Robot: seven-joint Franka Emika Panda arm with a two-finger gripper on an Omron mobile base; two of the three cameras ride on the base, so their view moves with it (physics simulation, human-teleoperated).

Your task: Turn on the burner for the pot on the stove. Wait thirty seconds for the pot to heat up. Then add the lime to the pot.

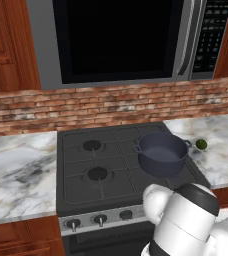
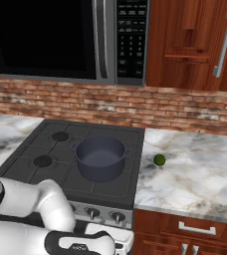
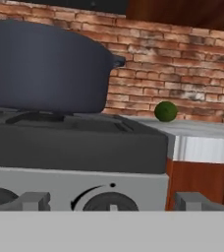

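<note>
At stove front: my arm (image 2: 51,209) is folded low, elbow up, hand down by the knob strip.
Arm, left base: white elbow (image 1: 186,215) bulks at lower right, hiding the strip's right end.
Arm, right base: forearm lies across the bottom, wrist (image 2: 85,244) pointing right under the knobs.
Claw (image 3: 111,203): spread wide, holding nothing; grey fingertips (image 3: 33,201) flank one knob (image 3: 109,199), not touching it.
Pot (image 2: 100,157): on the stove's (image 2: 26,149) right side, over the grate, lidless, upright.
Lime (image 2: 159,160): on the marble counter (image 2: 195,174), just right of the stove edge, near the pot, apart from it.
Hand view extra: knob close up with its dial markings, pot seen from below rim level, lime (image 3: 166,111) against the brick wall (image 3: 182,64).
Base views extra: two left burners (image 1: 97,173), microwave (image 1: 121,35) above, wood cabinets (image 2: 195,40) to the right.
Left base extra: three knobs (image 1: 100,219) visible left of my elbow.
</note>
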